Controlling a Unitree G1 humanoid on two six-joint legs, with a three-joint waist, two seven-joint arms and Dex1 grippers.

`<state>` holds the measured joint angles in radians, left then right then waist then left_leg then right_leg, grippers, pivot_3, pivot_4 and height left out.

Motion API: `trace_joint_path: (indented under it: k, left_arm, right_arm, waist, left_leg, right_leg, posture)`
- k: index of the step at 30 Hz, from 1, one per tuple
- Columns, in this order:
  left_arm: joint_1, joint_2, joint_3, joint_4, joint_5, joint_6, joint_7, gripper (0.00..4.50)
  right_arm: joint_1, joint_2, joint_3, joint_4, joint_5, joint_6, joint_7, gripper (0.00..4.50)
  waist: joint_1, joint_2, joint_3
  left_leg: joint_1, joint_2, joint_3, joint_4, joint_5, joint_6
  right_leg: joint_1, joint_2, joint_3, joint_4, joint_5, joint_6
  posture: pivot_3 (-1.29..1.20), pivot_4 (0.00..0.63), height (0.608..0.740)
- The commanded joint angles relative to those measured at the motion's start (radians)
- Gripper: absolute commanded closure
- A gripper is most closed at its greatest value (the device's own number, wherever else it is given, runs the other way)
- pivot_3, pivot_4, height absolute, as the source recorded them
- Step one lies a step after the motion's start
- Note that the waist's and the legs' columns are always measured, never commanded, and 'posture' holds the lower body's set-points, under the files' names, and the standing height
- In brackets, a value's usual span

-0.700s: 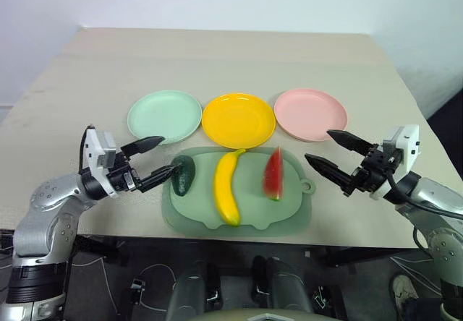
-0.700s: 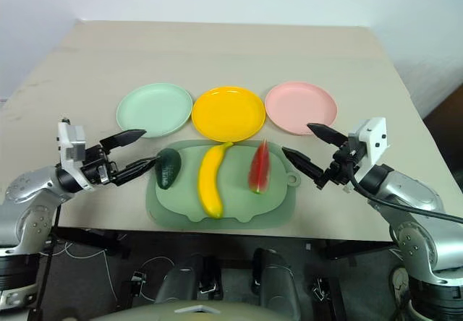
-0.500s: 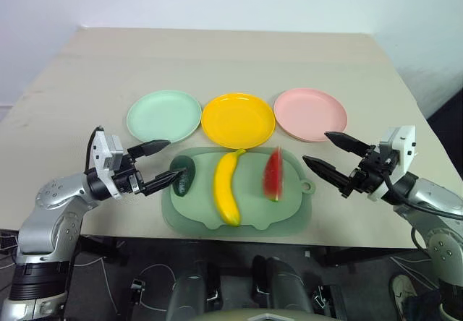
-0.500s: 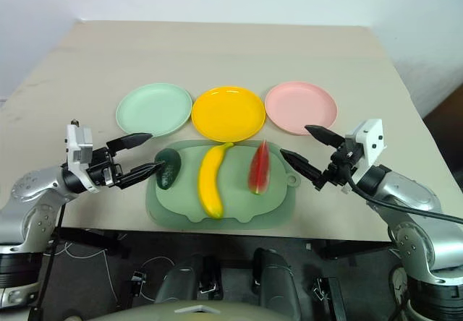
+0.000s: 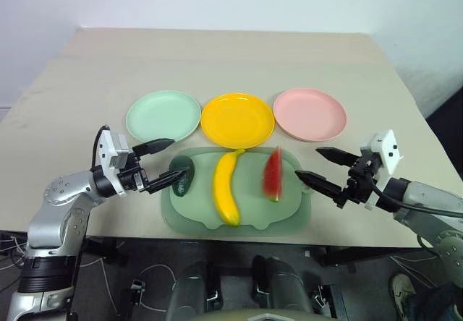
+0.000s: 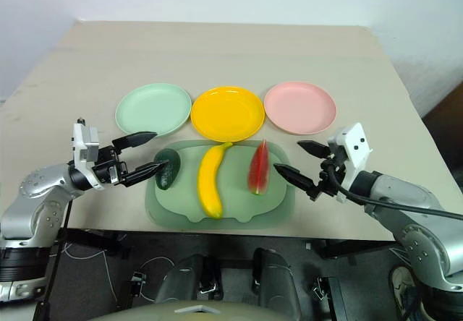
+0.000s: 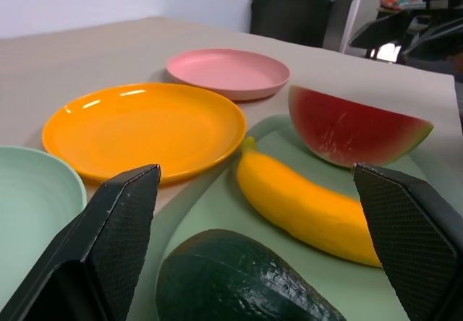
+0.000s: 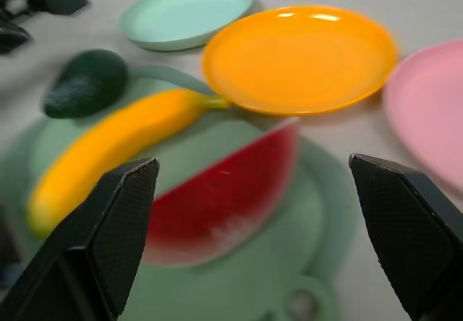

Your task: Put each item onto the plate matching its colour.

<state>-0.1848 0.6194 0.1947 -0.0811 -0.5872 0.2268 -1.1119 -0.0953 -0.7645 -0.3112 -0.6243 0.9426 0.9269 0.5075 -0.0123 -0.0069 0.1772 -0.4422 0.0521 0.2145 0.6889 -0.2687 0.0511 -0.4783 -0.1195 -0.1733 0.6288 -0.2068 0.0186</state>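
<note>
Current state: all 3 items lie on the sage-green mat [image 5: 239, 216] at the near edge of the bench [image 5: 217, 61]. Taking the banana [image 5: 227, 187] as the clock centre in the head views, the avocado [image 5: 182, 173] lies at 9 o'clock and the watermelon wedge [image 5: 272, 174] at 3 o'clock. The 3 plates sit in a row beyond the mat: mint green plate [image 5: 163, 116] at 11 o'clock, yellow plate [image 5: 238, 120] at 12 o'clock, pink plate [image 5: 309, 113] at 1 o'clock. All 3 plates are bare.

End effectors: the left end effector [image 5: 160, 163] is spread wide and empty, its lower fingertip just beside the avocado; contact cannot be confirmed. The right end effector [image 5: 320, 166] is also spread wide and empty, near the wedge but apart from it.

Likely faults from here:

1. Avocado displacement. The lower finger approaches from the side; if it advances before both fingers straddle the avocado, the smooth rounded body probably rolls toward the banana.
2. Wedge tip-over. The wedge stands on its rind edge. A one-sided touch probably topples it flat, leaving a poorer grasp.
3. Slip during carry. Both items look hard and glossy; a pinch near a tapered end may squeeze the item out.
4. Mat drag. A low finger could catch the mat rim and shift all 3 items.
5. Wrong plate. The mat and the mint green plate share similar colour; release must occur over the plate.
</note>
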Motion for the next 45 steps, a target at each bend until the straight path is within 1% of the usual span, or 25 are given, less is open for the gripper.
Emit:
trace_joint_path:
  k: [1, 4, 8, 11, 13, 16, 18, 23, 28, 33, 37, 45]
  left_arm:
    - [-0.019, -0.002, -0.017, 0.0, 0.023, -0.046, -0.019, 0.04]
    - [-0.03, -0.003, -0.022, 0.005, 0.021, -0.048, -0.023, 0.04]
    - [-0.045, -0.011, -0.034, 0.027, 0.034, -0.062, -0.026, 0.04]
    - [-0.06, -0.015, -0.033, 0.052, 0.041, -0.076, -0.035, 0.04]
    - [-0.07, -0.025, -0.041, 0.058, 0.047, -0.084, -0.031, 0.04]
    - [-0.075, -0.037, -0.053, 0.055, 0.054, -0.091, -0.026, 0.04]
    - [-0.069, -0.04, -0.06, 0.048, 0.058, -0.097, -0.032, 0.04]
    - [-0.064, -0.039, -0.051, 0.033, 0.052, -0.094, -0.018, 0.04]
    - [-0.064, -0.039, -0.051, 0.028, 0.056, -0.093, -0.002, 0.04]
    - [-0.061, -0.041, -0.051, 0.017, 0.053, -0.091, 0.014, 0.04]
    - [-0.053, -0.04, -0.05, 0.017, 0.053, -0.095, 0.016, 0.04]
    - [-0.056, -0.039, -0.044, 0.049, 0.061, -0.119, 0.012, 0.04]
  right_arm:
    - [-0.089, -0.018, -0.018, -0.001, 0.163, 0.139, -0.118, 0.0]
    - [-0.169, -0.021, -0.008, 0.035, 0.295, 0.229, -0.214, 0.0]
    - [-0.248, -0.013, 0.037, 0.079, 0.422, 0.299, -0.341, 0.0]
    - [-0.316, 0.014, 0.125, 0.159, 0.587, 0.32, -0.567, 0.0]
    - [-0.337, 0.016, 0.168, 0.192, 0.643, 0.32, -0.653, 0.0]
    - [-0.344, 0.004, 0.224, 0.224, 0.674, 0.316, -0.724, 0.0]
    - [-0.355, 0.004, 0.264, 0.244, 0.676, 0.324, -0.755, 0.0]
    - [-0.398, 0.016, 0.32, 0.304, 0.657, 0.334, -0.797, 0.0]
    - [-0.455, 0.053, 0.407, 0.365, 0.532, 0.377, -0.81, 0.0]
    - [-0.494, 0.088, 0.424, 0.408, 0.454, 0.431, -0.816, 0.0]
    - [-0.519, 0.109, 0.429, 0.401, 0.402, 0.47, -0.775, 0.0]
    - [-0.54, 0.091, 0.507, 0.319, 0.217, 0.556, -0.65, 0.0]
  waist:
    - [0.0, 0.0, 0.0]
    - [0.0, 0.0, 0.0]
    - [0.0, 0.0, 0.0]
    - [-0.001, 0.0, 0.0]
    - [-0.001, 0.0, 0.0]
    - [0.0, 0.0, 0.0]
    - [-0.001, 0.0, 0.0]
    - [-0.002, 0.0, 0.0]
    - [-0.003, 0.0, 0.0]
    - [-0.002, 0.0, 0.0]
    - [-0.002, 0.0, -0.001]
    - [-0.003, 0.0, -0.001]
  left_leg:
    - [0.0, 0.0, 0.0, 0.0, 0.0, 0.0]
    - [0.0, 0.0, 0.0, 0.0, 0.0, 0.0]
    - [0.0, 0.0, 0.0, 0.0, 0.0, 0.0]
    - [0.0, 0.0, 0.0, 0.0, 0.0, 0.0]
    - [0.0, 0.0, 0.001, 0.0, 0.0, 0.0]
    - [-0.001, 0.0, 0.001, 0.0, 0.0, 0.0]
    - [-0.001, 0.0, 0.001, 0.0, 0.0, 0.0]
    - [0.0, 0.0, 0.001, 0.0, 0.001, -0.001]
    - [0.0, 0.0, 0.001, 0.0, 0.001, -0.001]
    - [0.0, 0.0, 0.001, 0.0, 0.001, -0.001]
    - [0.0, 0.0, 0.001, 0.0, 0.001, -0.001]
    - [0.0, 0.0, 0.001, 0.0, 0.001, -0.001]
  right_leg:
    - [0.0, 0.0, 0.0, 0.0, 0.0, 0.0]
    - [0.0, 0.0, 0.0, 0.0, 0.002, -0.003]
    - [0.0, 0.0, 0.0, 0.0, 0.002, -0.003]
    - [0.0, 0.0, 0.0, 0.0, 0.002, -0.003]
    - [0.0, 0.0, 0.0, 0.0, 0.002, -0.003]
    - [0.0, 0.0, 0.0, 0.0, 0.002, -0.003]
    - [0.0, 0.0, 0.0, 0.0, 0.004, 0.0]
    - [0.0, 0.001, 0.0, 0.001, 0.004, 0.0]
    - [0.0, 0.001, 0.0, 0.001, 0.004, 0.0]
    - [0.0, 0.001, 0.0, 0.002, 0.004, 0.0]
    - [0.0, 0.001, 0.0, 0.001, 0.004, 0.0]
    - [0.0, 0.001, 0.0, 0.002, 0.004, 0.0]
  posture:
    - [0.0, 0.15, 0.696]
    - [0.0, 0.15, 0.696]
    - [0.0, 0.15, 0.696]
    - [0.0, 0.15, 0.696]
    - [0.0, 0.15, 0.696]
    - [0.0, 0.15, 0.696]
    - [0.0, 0.15, 0.696]
    - [0.0, 0.15, 0.696]
    - [0.0, 0.15, 0.696]
    - [0.0, 0.15, 0.696]
    - [0.0, 0.15, 0.696]
    - [0.0, 0.15, 0.696]
